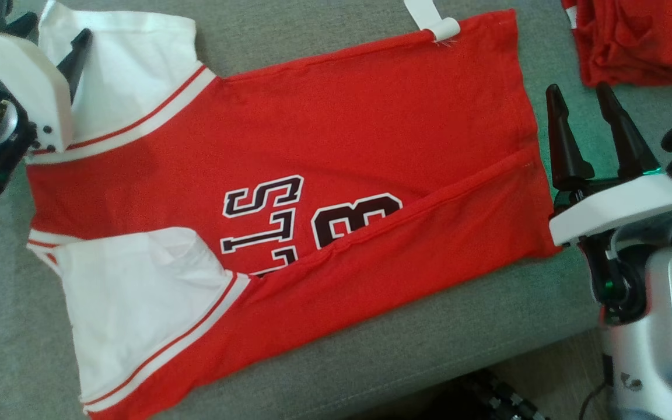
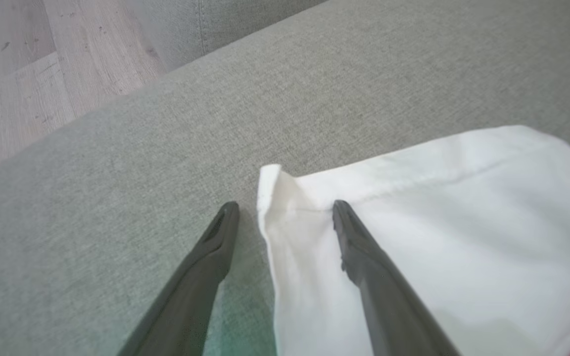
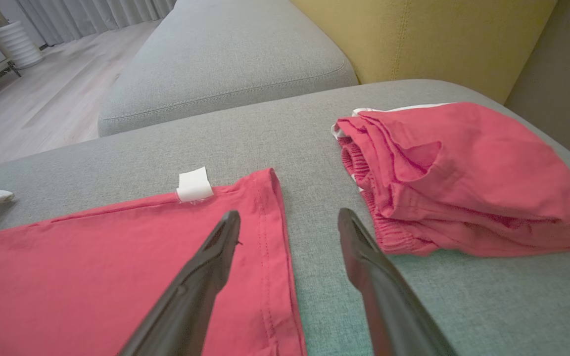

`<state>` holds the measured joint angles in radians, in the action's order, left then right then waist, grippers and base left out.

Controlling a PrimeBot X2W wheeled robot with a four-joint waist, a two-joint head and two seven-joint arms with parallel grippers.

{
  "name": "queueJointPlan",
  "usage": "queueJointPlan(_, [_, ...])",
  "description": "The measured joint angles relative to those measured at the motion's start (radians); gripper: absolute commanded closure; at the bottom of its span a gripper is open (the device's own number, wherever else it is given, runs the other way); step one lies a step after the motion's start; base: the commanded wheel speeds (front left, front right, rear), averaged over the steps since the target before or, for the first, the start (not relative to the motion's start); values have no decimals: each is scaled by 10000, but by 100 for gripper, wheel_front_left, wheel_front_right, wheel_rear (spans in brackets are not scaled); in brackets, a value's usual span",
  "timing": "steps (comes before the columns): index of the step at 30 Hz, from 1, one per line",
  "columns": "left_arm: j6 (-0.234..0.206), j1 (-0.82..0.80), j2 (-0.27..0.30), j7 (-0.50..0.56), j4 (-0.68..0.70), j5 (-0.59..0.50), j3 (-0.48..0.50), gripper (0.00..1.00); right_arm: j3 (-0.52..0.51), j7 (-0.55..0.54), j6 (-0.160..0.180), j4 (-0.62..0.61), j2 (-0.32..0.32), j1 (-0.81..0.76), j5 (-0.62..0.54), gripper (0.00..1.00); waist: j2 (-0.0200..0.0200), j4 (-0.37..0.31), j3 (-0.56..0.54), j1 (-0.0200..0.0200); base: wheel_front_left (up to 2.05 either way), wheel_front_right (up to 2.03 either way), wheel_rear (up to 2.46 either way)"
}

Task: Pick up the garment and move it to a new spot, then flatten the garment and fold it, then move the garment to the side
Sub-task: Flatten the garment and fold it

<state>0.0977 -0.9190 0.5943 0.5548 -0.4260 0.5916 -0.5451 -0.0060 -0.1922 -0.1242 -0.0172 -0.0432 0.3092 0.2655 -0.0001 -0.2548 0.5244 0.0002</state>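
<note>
Jersey (image 1: 336, 116) bottom flap folded up, covers part of the lettering (image 1: 289, 221). Left hand (image 2: 285, 204) apart, cut off upper left in head view; right hand (image 1: 576, 87) apart, empty.

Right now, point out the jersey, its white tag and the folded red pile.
jersey (image 1: 324, 116), head view, plain red body
white tag (image 3: 194, 185), right wrist view, its middle
folded red pile (image 3: 463, 163), right wrist view, top layer
</note>
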Motion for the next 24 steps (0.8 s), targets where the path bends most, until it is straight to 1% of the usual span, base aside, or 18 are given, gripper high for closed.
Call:
queueJointPlan(4, [54, -257, 88, 265, -63, 75, -8, 0, -2, 88, 0, 10, 0, 9, 52, 0, 0, -130, 134, -2, 0, 0, 0])
queueJointPlan(5, [58, -316, 94, 313, -73, 105, -33, 34, -2, 90, 0, 19, 0, 12, 63, 0, 0, -128, 138, -2, 0, 0, 0])
queueJointPlan(8, [82, -359, 94, 424, -69, 159, -111, 100, 0, 157, 0, 65, 0, 64, 65, 0, 0, -101, 133, -3, 0, 0, 0])
queueJointPlan(12, [86, -359, 58, 309, -58, 161, -169, 100, 33, 161, 0, 201, 0, 189, 50, 0, 0, -24, 115, -2, 0, 0, 0])
queueJointPlan(16, [77, -358, -81, -221, -58, 159, -165, 100, 35, -86, 0, 546, 0, 681, -167, 0, 0, 134, 18, -2, 0, 0, 0])
queueJointPlan(20, [61, -356, -194, -863, 96, 161, -100, 100, -142, -583, 0, 1095, -8, 1546, -817, 0, 0, 382, -139, -2, 0, 0, 0])
queueJointPlan(24, [65, -339, -426, -1267, 493, 244, -98, 100, -374, -1283, 0, 1992, -25, 2518, -1507, 0, 0, 752, -268, -2, 0, 0, 0])
